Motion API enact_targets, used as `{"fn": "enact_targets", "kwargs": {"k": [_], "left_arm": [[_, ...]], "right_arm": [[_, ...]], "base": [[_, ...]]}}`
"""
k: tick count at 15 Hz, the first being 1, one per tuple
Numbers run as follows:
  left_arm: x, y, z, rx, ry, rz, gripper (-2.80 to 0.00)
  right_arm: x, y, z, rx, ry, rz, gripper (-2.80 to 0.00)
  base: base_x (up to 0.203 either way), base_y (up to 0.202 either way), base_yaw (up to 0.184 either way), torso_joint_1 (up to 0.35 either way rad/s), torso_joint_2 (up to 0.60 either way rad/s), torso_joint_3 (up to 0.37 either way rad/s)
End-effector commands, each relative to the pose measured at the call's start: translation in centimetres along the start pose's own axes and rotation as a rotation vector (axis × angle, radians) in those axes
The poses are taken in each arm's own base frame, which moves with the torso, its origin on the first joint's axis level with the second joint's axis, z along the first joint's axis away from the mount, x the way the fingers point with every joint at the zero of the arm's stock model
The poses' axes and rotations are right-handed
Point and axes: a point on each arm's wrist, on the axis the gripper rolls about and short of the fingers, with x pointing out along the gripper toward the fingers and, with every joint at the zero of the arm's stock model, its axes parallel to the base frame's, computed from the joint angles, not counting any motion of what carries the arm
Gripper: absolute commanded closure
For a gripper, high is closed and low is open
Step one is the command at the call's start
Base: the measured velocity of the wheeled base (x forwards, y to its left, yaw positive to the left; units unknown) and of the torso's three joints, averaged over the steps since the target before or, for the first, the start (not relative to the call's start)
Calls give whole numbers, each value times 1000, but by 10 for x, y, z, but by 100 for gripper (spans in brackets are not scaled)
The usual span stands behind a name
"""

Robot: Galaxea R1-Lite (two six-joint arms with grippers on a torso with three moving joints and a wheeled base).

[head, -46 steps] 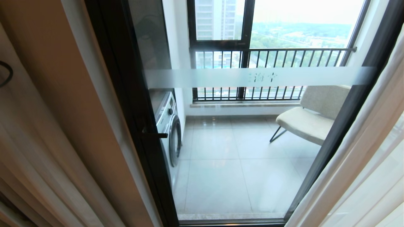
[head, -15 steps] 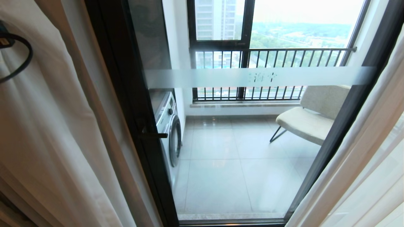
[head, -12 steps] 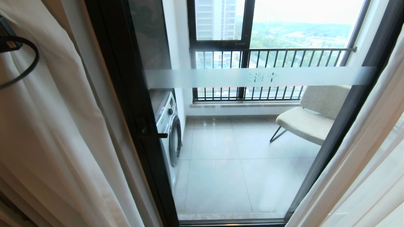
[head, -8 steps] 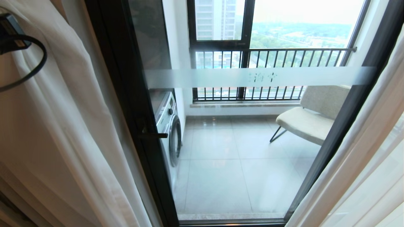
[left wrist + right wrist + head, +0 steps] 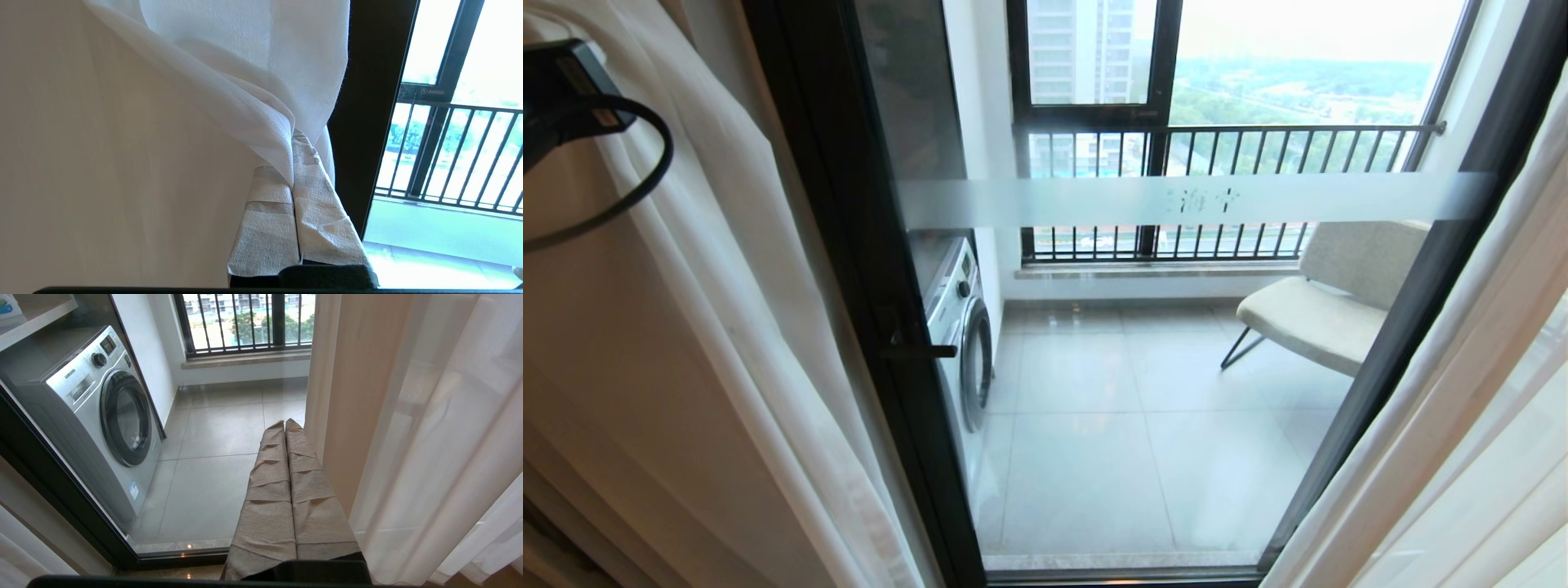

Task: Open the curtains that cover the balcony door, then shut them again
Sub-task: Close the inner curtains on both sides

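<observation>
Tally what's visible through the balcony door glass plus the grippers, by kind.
Washing machine: 1
Chair: 1
Railing: 1
Grippers: 2, left gripper shut on the sheer curtain, right gripper shut, holding nothing
Total: 5

- The left end effector had two flat fingers wrapped in pale, crinkled grey tape.
- The right end effector bore tan, creased wrapping.
- A black block carried a looping black cable.
- A dark housing edged each wrist view.
</observation>
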Motion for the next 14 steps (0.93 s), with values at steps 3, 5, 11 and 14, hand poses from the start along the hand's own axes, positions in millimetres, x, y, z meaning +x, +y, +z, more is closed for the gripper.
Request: {"fn": "enact_targets", "kwargs": {"k": [3, 5, 11, 14], "left_arm": [[0, 0, -4, 4, 11, 1, 0], [0, 0, -5, 5, 16, -1, 0], [-2, -3, -7, 4, 23, -13, 0], [-2, -3, -8, 5, 27, -13, 0]], "right_arm": [[0, 0, 0, 0, -1, 0, 0], [0, 0, 0, 0, -1, 0, 0], [0, 0, 0, 0, 0, 0, 0], [0, 0, 0, 0, 1, 0, 0]], "base": [[0, 0, 0, 0, 0, 0], [0, 0, 0, 0, 0, 0], [1, -51, 5, -1, 2, 2], [0, -192, 1, 2, 0, 3]]}}
